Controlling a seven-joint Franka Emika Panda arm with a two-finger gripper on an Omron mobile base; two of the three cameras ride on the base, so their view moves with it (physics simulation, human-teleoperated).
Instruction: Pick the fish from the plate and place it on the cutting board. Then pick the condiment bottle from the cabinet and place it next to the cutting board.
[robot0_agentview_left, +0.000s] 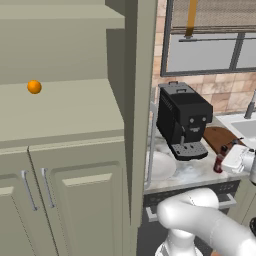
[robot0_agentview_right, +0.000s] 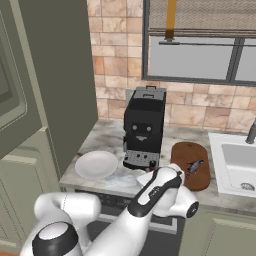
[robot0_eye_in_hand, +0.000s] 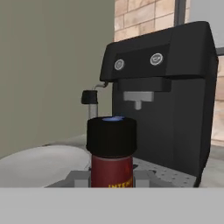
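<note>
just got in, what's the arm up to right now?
The white arm's pincer is shut on the small dark-red condiment bottle with a black cap, holding it over the counter in front of the black coffee machine. The fish already lies on the round dark brown cutting board; the white plate is empty.

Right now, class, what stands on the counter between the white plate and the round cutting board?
The black coffee machine stands between the plate and the cutting board, clearest in the right base view.
</note>
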